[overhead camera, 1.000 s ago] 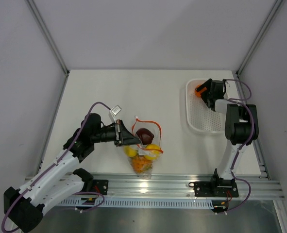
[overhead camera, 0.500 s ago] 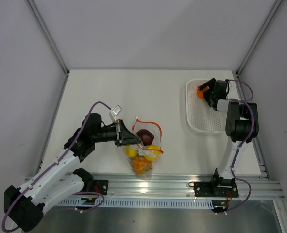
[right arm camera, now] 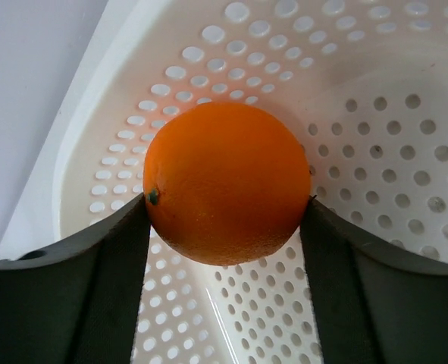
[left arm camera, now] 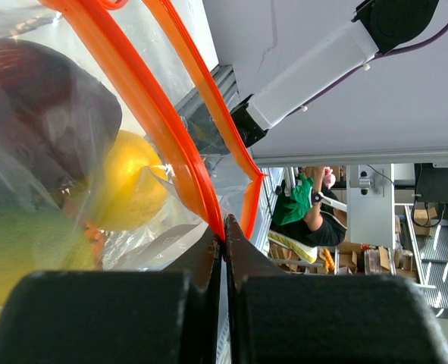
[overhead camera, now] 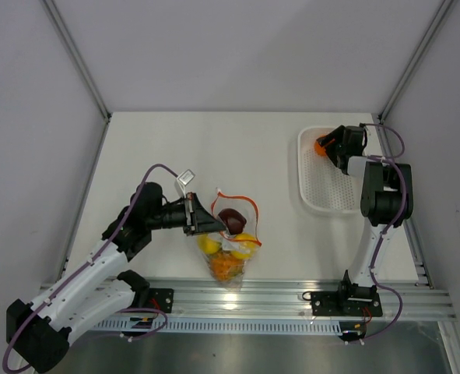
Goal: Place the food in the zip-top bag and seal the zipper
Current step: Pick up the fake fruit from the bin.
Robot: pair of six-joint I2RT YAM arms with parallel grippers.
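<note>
Pinching the zipper, closing on an orange
Nearest, the left gripper (left arm camera: pixel 224 254) is clenched on the red-orange zipper (left arm camera: pixel 174 159) of the zip-top bag (overhead camera: pixel 246 209), which lies on the counter (overhead camera: pixel 167 148) with fruit inside. Farther off, the right gripper (right arm camera: pixel 227 220) touches both sides of the orange (right arm camera: pixel 227 174) in the white basket (right arm camera: pixel 375 114).

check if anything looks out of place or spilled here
Nothing is spilled. One orange sits alone in the far corner of the white basket, the right gripper closed against its sides, while the other fruit is in the bag. Its mouth gapes open, the left gripper pinching the zipper.
</note>
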